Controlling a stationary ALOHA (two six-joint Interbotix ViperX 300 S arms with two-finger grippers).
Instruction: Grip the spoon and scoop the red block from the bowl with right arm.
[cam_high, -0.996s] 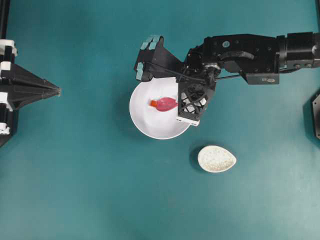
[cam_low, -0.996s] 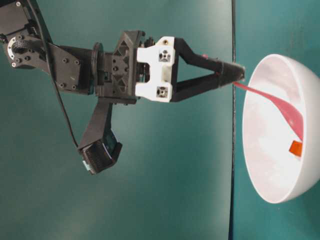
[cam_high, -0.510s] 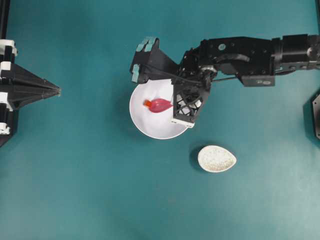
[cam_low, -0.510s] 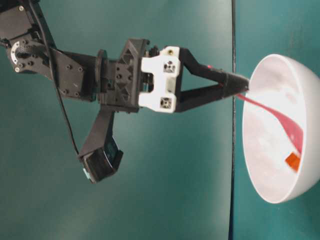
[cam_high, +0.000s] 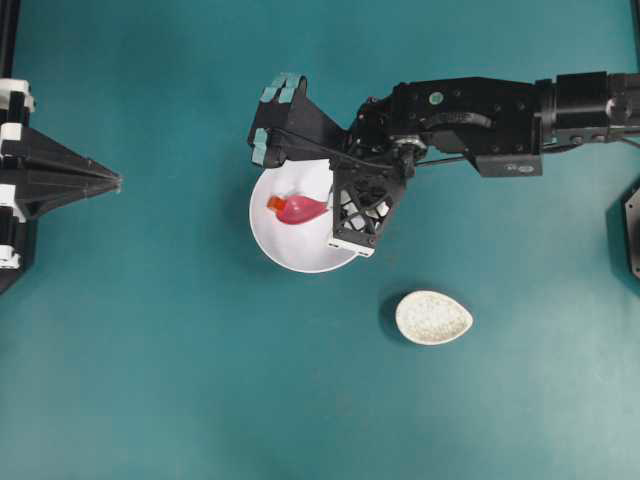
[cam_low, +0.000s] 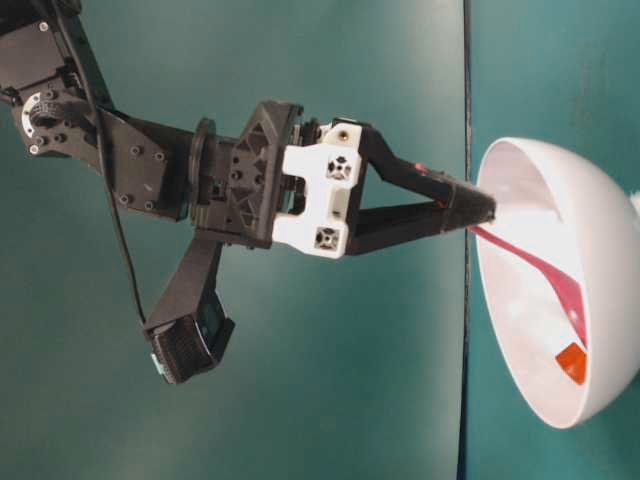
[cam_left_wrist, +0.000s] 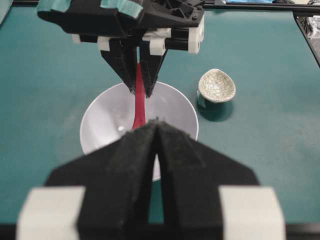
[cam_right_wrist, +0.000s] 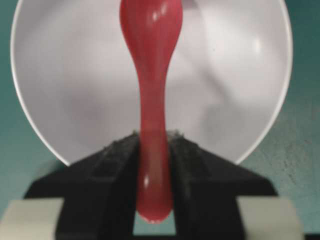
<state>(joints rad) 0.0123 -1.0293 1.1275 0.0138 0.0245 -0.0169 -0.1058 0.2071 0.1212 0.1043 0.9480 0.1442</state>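
While the right gripper (cam_right_wrist: 152, 165) is clamped on the handle of the spoon (cam_high: 300, 209), its pads (cam_right_wrist: 182, 155) press the handle from both sides, and the handle's end pokes out behind them in the right wrist view. Seen from overhead, the right arm (cam_high: 480, 110) reaches in from the right edge, and the gripper hangs over the right part of the bowl (cam_high: 290, 250). That bowl sits near the middle of the teal table (cam_high: 200, 380). The spoon's scoop lies inside the bowl, pointing left, and the red block (cam_high: 275, 203) sits at the scoop's left tip, touching it or very nearly so; whether it rests on the scoop or just beside it cannot be told. From table level the spoon (cam_low: 535, 275) slants from the gripper down into the bowl (cam_low: 600, 230), with the block (cam_low: 571, 363) by the inner wall at the scoop's end.

A small speckled dish (cam_high: 433, 317) stands on the table to the right of the bowl and nearer, well apart from it. At the left edge, far from the bowl, the left gripper (cam_left_wrist: 156, 145) has its jaws together, with nothing between them, pointing toward the bowl (cam_left_wrist: 100, 120).
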